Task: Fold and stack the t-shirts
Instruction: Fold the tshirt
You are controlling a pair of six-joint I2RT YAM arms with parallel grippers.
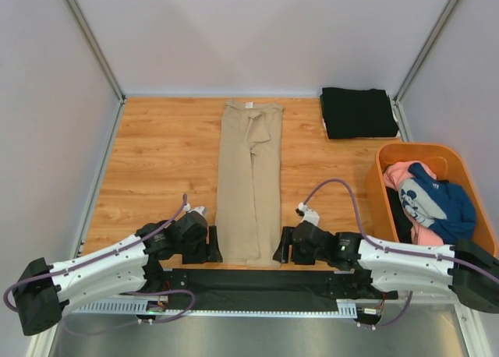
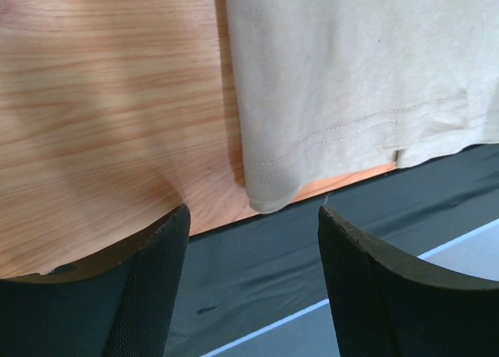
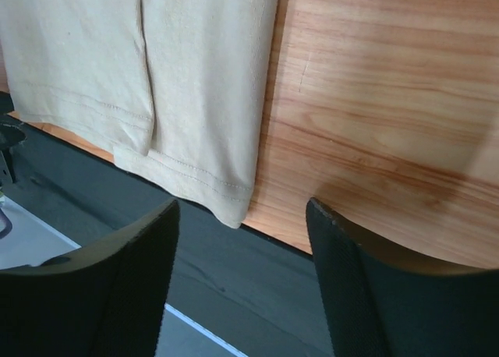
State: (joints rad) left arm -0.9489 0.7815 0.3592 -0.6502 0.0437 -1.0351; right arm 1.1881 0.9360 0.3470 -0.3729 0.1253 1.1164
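Observation:
The tan pair of trousers (image 1: 249, 182) lies folded into a long narrow strip down the middle of the wooden table, waistband at the far end. Its hem shows in the left wrist view (image 2: 351, 100) and the right wrist view (image 3: 156, 76). My left gripper (image 1: 212, 246) is open and empty just left of the hem's near corner (image 2: 269, 197). My right gripper (image 1: 282, 246) is open and empty just right of the other near corner (image 3: 234, 209). A black t-shirt (image 1: 359, 112) lies folded at the far right. A pink shirt (image 1: 398, 174) and a blue cartoon-print shirt (image 1: 437, 201) sit in the orange tub.
The orange tub (image 1: 382, 209) stands at the right edge of the table. A black mat strip (image 1: 249, 279) runs along the near edge, under both grippers. Grey walls and metal frame posts close in the table on the left, right and far sides.

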